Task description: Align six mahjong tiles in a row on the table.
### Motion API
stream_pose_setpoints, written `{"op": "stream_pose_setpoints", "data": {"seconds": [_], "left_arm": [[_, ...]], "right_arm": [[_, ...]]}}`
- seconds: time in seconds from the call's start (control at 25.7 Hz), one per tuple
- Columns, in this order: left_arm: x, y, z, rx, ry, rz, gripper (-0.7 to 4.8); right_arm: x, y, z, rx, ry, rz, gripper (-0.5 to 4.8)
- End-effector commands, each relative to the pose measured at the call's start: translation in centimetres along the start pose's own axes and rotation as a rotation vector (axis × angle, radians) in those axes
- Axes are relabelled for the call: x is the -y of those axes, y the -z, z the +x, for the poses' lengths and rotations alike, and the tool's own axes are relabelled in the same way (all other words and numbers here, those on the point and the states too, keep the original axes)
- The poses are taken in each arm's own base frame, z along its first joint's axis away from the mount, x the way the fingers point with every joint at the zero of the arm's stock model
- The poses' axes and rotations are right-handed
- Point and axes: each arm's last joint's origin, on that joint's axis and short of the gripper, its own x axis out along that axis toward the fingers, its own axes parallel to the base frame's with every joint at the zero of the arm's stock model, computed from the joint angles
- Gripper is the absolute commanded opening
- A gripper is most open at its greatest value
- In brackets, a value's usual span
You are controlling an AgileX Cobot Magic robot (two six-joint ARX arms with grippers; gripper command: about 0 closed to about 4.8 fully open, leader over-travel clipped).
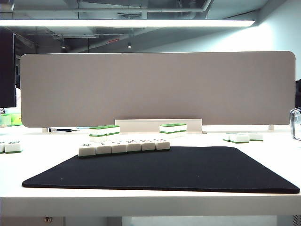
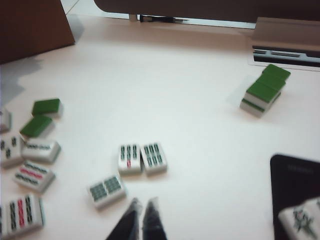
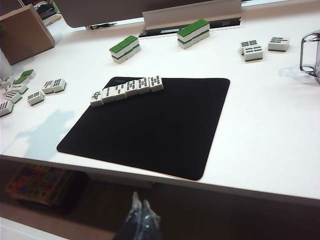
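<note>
Showing, exterior view: six mahjong tiles (image 1: 124, 147) in a touching row on the black mat's (image 1: 188, 172) far edge, on the worktop (image 1: 277, 155). Left wrist view — left tool (image 2: 142, 210) closed, empty, loose tiles (image 2: 142, 159) just ahead. Right wrist view — right tool (image 3: 140, 206) closed, empty, below the worktop's near edge, the row well ahead.

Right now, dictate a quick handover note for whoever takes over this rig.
Left gripper: jaws shut, empty, above loose tiles on the bare table left of the black mat.
Right gripper: jaws shut, empty, held back off the table's near edge.
Six mahjong tiles: side by side in one row, faces up, along the mat's far left edge.
Done: the row looks complete.
Left: seemingly nothing but checking the row is straight; the stacked green-topped tiles stay out of it.
</note>
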Motion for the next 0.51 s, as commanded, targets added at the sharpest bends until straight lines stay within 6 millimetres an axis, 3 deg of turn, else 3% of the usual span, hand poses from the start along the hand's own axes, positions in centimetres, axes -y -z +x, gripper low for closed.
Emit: {"op": "stream_pose_setpoints", "data": {"seconds": [0.04, 0.27, 0.51], "left_arm": [[-0.7, 4.0, -1.0, 0.088, 0.008, -0.025, 0.18], [-1.8, 10.7, -2.1, 0.238, 0.03, -0.074, 0.18], [-2.5, 15.0, -1.9, 0.268, 0.051, -0.087, 0.18]], "right_arm": [[-0.1, 0.1, -0.2, 0.022, -0.004, -0.012, -0.01], [-0.1, 0.1, -0.2, 0.022, -0.004, -0.012, -0.01], [-0.1, 0.1, -0.2, 0.022, -0.004, -0.012, -0.01]]}}
